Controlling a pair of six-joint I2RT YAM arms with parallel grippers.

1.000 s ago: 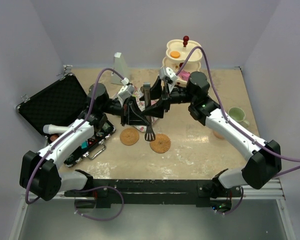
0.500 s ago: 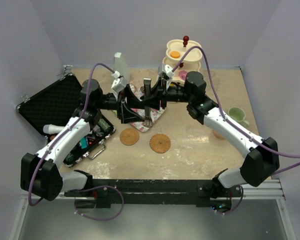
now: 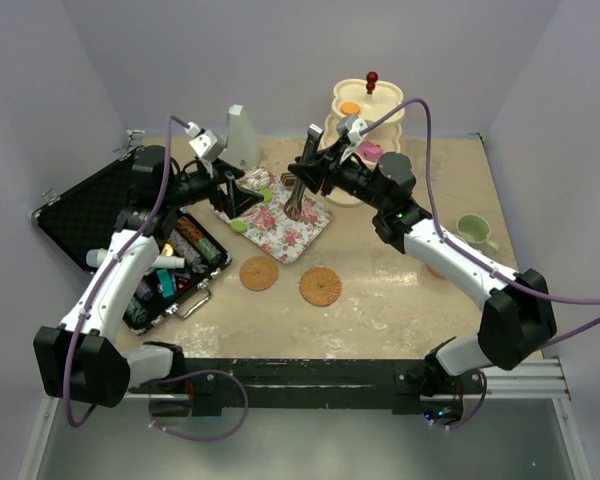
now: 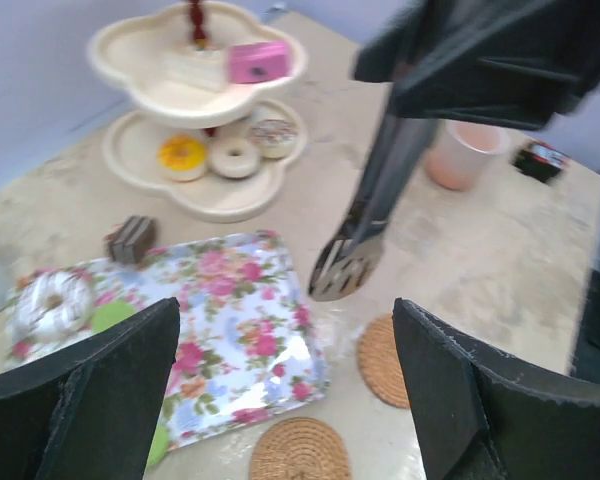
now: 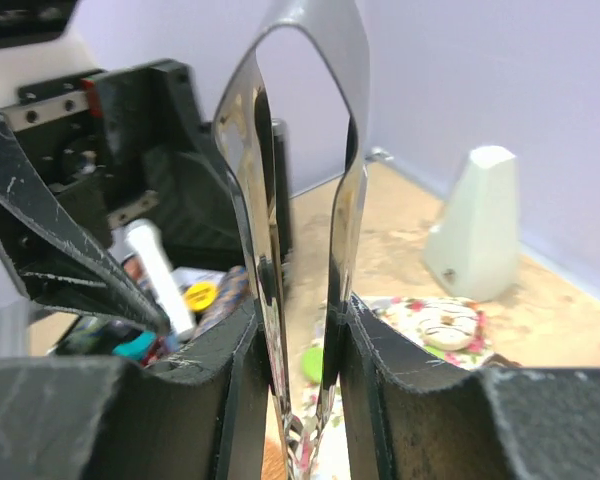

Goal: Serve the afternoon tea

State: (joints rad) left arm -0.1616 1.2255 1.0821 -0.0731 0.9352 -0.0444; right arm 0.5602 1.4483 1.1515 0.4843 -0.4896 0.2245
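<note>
My right gripper point(image 3: 305, 178) point(image 5: 300, 345) is shut on steel tongs point(image 3: 294, 198) point(image 5: 302, 190), which hang tip-down over a floral tray point(image 3: 290, 230) point(image 4: 235, 335). Left of the tongs and apart from them, my left gripper point(image 3: 242, 190) point(image 4: 295, 400) stands open and holds nothing. On the tray lie a white donut point(image 4: 52, 300) point(image 5: 445, 322) and a brown cake point(image 4: 132, 238). The cream three-tier stand point(image 3: 365, 108) point(image 4: 130, 70) carries a pink cake point(image 4: 258, 62) and donuts point(image 4: 182, 155). Two woven coasters point(image 3: 259, 272) point(image 3: 321, 286) lie in front of the tray.
An open black case of tubes and jars lies at the left under my left arm. A grey pyramid point(image 3: 242, 135) point(image 5: 475, 225) stands at the back. At the right are a green mug point(image 3: 475, 232) and a pink mug point(image 4: 465, 155), the latter mostly hidden by my right arm in the top view.
The left gripper let go of the tongs, opened wide and drew back to the left. The right gripper shut on the tongs and carried them back over the tray.
</note>
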